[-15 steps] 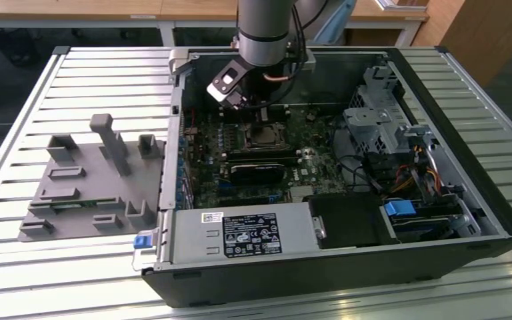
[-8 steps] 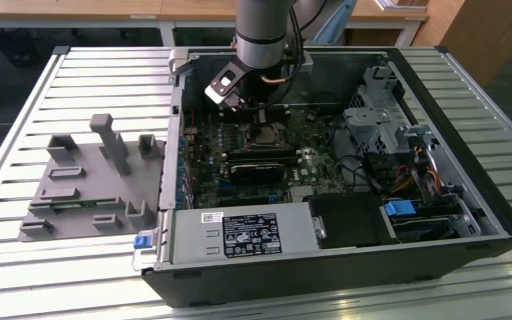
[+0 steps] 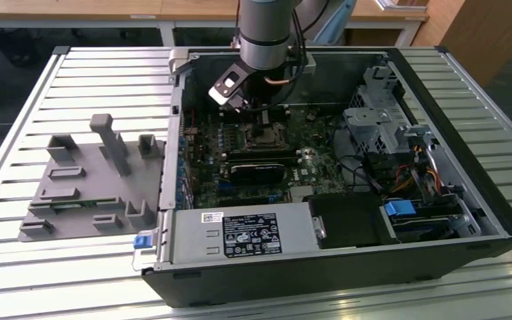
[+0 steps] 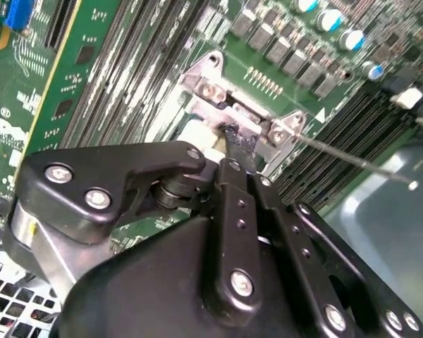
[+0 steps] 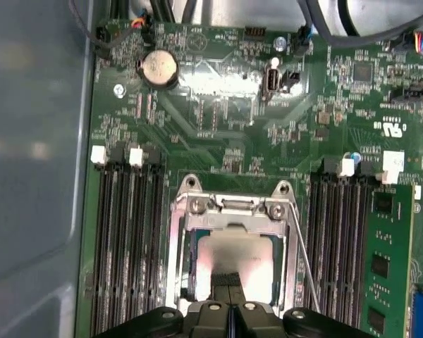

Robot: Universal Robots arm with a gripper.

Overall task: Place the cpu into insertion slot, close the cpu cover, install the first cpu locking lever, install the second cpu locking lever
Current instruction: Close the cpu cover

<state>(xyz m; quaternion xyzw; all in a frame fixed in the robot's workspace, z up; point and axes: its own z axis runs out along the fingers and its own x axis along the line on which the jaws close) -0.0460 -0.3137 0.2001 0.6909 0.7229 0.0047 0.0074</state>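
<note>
The computer case [image 3: 327,273] lies open on the slatted table [image 3: 61,267], toward the table's edge at the exterior view's right. A grey holder plate [image 3: 78,193] with upright posts rests on the table beside the case, toward the edge at the exterior view's left.

The arm [image 3: 269,30] reaches down into the case from the far edge. It stands over the insertion slot [image 3: 261,138], which sits in the far half of the green circuit board [image 5: 218,141]. A long black card [image 3: 256,172] lies on the board just nearer than the slot. A grey box with a label [image 3: 238,233] fills the case's near edge.

In the first wrist view, the cpu [image 5: 250,257] sits inside the slot with its pale metal top facing up. The cpu cover [image 5: 234,220] lies down over it, and its frame surrounds the chip on all sides. The chip top shows through the square cut-out.

The gripper [image 5: 227,278] has its two fingers pressed together with only a thin seam between them. Nothing shows between the fingers. The joined tip is over the chip top inside the cut-out. Contact with the chip cannot be confirmed.

A thin wire lever [image 5: 304,264] runs along one side of the cover. Rows of long narrow slots [image 5: 127,239] flank the socket on both sides. A round battery [image 5: 158,67] sits on the board well apart from the socket.
</note>
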